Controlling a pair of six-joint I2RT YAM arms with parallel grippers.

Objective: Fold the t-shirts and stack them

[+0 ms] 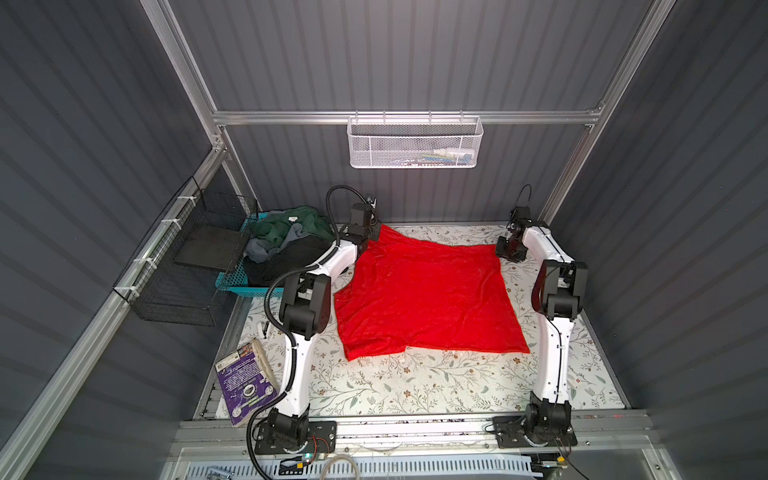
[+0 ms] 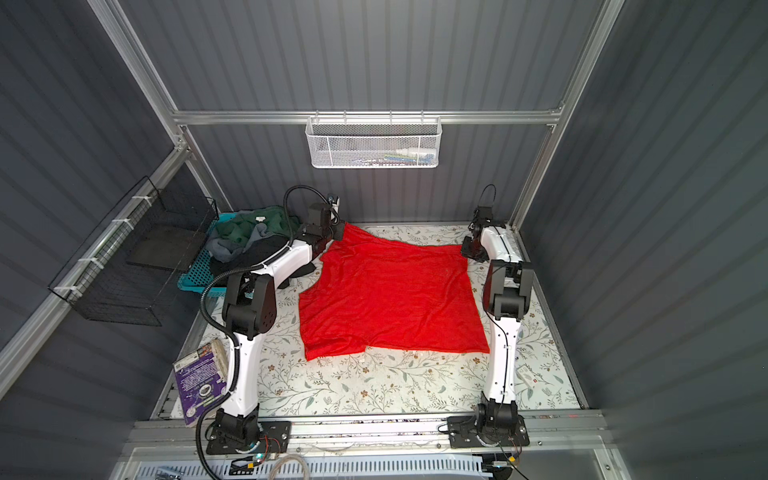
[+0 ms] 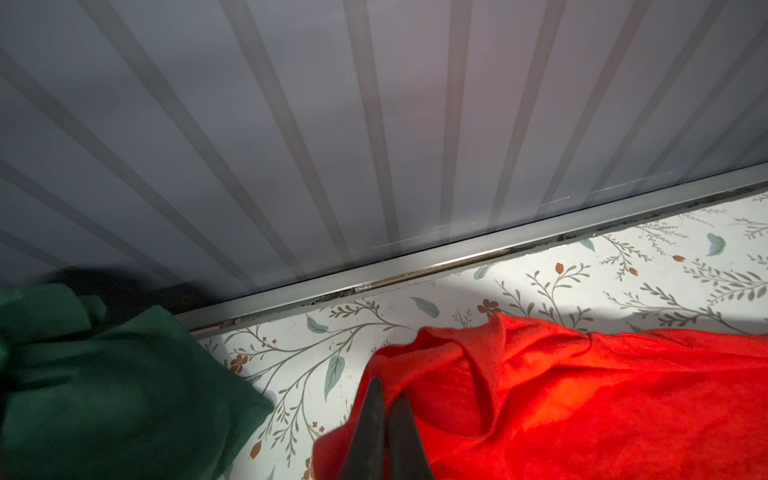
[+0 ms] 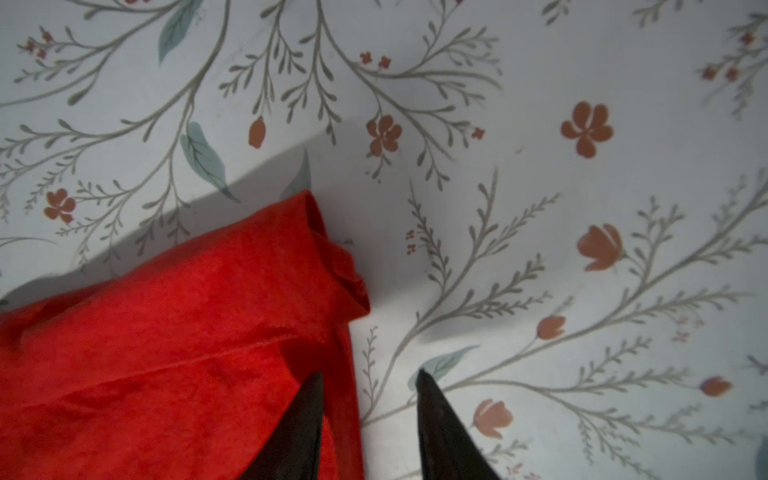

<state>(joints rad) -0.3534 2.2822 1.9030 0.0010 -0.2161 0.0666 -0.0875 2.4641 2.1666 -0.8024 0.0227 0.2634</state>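
Light comes from above. In both top views the counter (image 1: 415,382) is bright and evenly lit, while the ribbed walls (image 1: 104,124) stay dim grey. The red shirt (image 1: 424,299) is so saturated that its folds barely read. The wide lens makes the frame posts (image 1: 178,54) splay outward toward the edges. In the left wrist view the green shirt (image 3: 116,395) is dark and blurred, and an orange glare patch sits on the red cloth. In the right wrist view a soft-edged shadow borders the shirt, and the margins are soft.

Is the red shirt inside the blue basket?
No, the red shirt is spread out on the flowery table, outside the basket.
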